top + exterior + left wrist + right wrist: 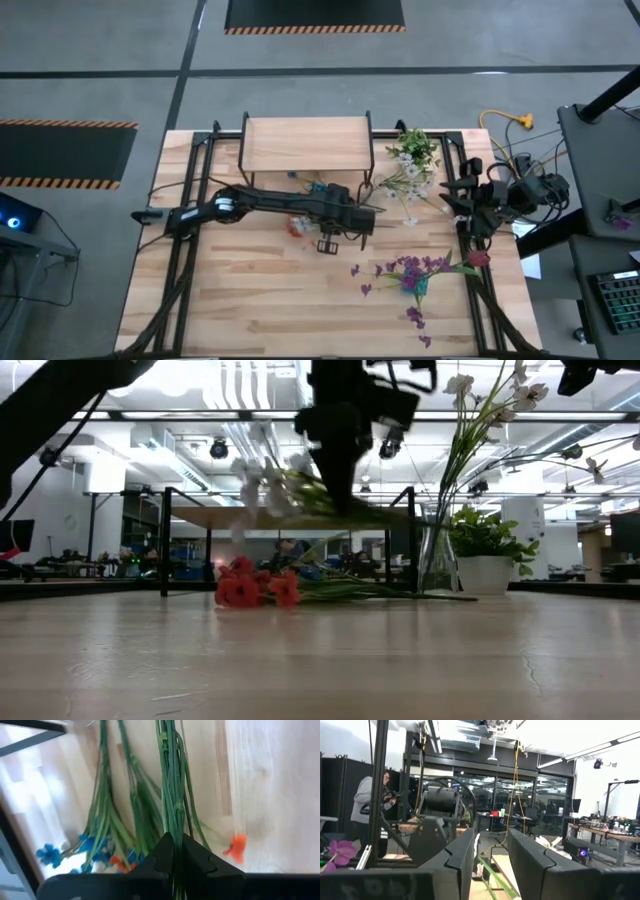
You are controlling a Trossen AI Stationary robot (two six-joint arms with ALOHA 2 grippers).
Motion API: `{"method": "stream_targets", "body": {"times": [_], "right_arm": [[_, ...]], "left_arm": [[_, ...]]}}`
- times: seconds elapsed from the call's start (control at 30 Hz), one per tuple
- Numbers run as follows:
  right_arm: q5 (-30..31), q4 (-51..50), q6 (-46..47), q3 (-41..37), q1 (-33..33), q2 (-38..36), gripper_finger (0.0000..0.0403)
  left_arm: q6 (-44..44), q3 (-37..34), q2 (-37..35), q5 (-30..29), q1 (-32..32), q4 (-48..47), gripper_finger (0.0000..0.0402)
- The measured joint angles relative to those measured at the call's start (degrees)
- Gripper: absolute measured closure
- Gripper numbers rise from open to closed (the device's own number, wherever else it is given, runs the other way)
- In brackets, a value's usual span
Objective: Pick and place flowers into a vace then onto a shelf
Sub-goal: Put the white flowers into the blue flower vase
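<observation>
My left gripper [352, 218] hangs over the table's middle, just in front of the shelf [308, 145], shut on a bunch of green flower stems [170, 785]. The bunch's white blooms [262, 475] show blurred in the low view. More flowers lie flat on the table: orange-red ones [255, 588], blue ones [50, 854] and purple ones [420, 275]. A glass vase [437, 555] stands upright with white flowers in it. My right gripper [490, 855] waits at the table's right edge, pointing slightly upward, with its fingers apart. A green stem [489, 871] shows low in its gap. My left gripper pinches several thin green stems [172, 827] together between its two fingers. The fingers come steeply from above and lie across the stems. The bunch is lifted clear of the table and slants, with the white blooms toward one end [262, 475]. Whether my right gripper touches the green stem cannot be told.
A leafy potted plant [485, 550] stands beside the vase at the far right. Black frame rails [190, 200] run along both table sides. A dark red bloom [478, 258] lies by the right rail. A person [367, 805] stands in the room beyond.
</observation>
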Motion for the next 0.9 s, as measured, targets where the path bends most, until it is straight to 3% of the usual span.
{"method": "stream_targets", "body": {"times": [0.37, 0.53, 0.7, 0.9], "right_arm": [[-0.3, 1.3, 0.6, 0.0, 0.0, 0.0, 0.0293], [-4.1, 2.0, -1.4, 0.0, 0.0, 0.5, 0.0291], [-5.5, 3.7, -2.0, 1.8, 0.0, 4.1, 0.0263], [-5.5, 2.1, -1.8, 7.9, 0.0, 13.4, 0.0212]], "left_arm": [[-1.9, 0.0, -8.7, -2.5, -0.4, -3.8, 0.04], [-2.0, 0.0, -12.4, -2.6, -1.4, -4.2, 0.04], [-2.4, 0.0, -15.2, -2.7, -1.5, -5.5, 0.04], [-3.5, 0.0, -17.7, -2.9, -1.7, -5.7, 0.04]]}}
